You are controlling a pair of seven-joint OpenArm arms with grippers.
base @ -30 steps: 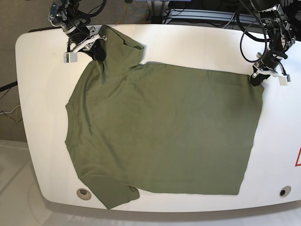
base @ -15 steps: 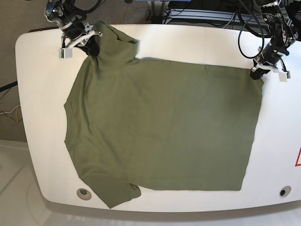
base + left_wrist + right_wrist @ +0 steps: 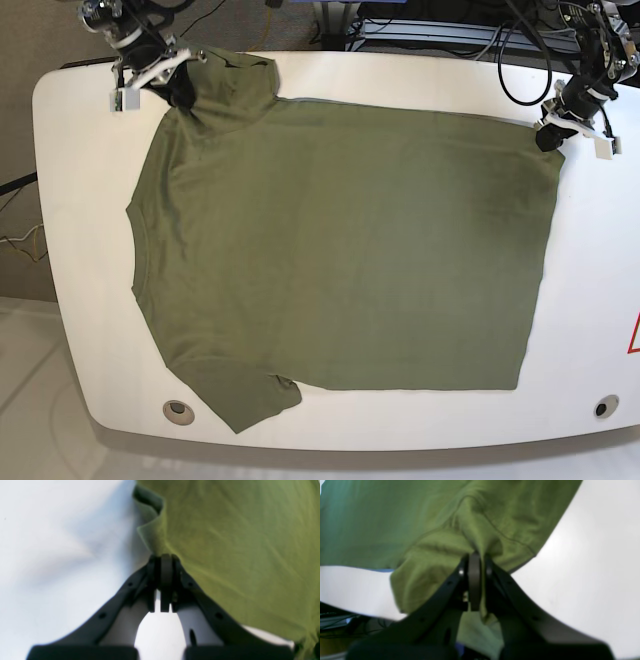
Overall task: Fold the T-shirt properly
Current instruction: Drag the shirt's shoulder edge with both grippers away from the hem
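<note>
The olive-green T-shirt [image 3: 340, 240] is spread out over the white table [image 3: 600, 290], neck to the left and hem to the right. At the far left, my right gripper [image 3: 182, 92] is shut on the cloth by the far sleeve. The right wrist view shows its jaws [image 3: 475, 555] pinching a bunched fold of the T-shirt [image 3: 420, 525]. At the far right, my left gripper [image 3: 547, 137] is shut on the far hem corner. In the left wrist view, that gripper [image 3: 165, 557] clamps the T-shirt's [image 3: 237, 542] edge well above the tabletop.
The table's rounded back edge runs just behind both grippers, with cables and equipment [image 3: 430, 30] beyond it. Two round grommets [image 3: 178, 411] [image 3: 601, 408] sit near the front edge. A red triangle mark [image 3: 634, 335] shows at the right edge.
Both grippers have moved toward the back edge of the table, pulling the shirt's far side with them. The far sleeve now lies flatter and the whole shirt sits further back.
</note>
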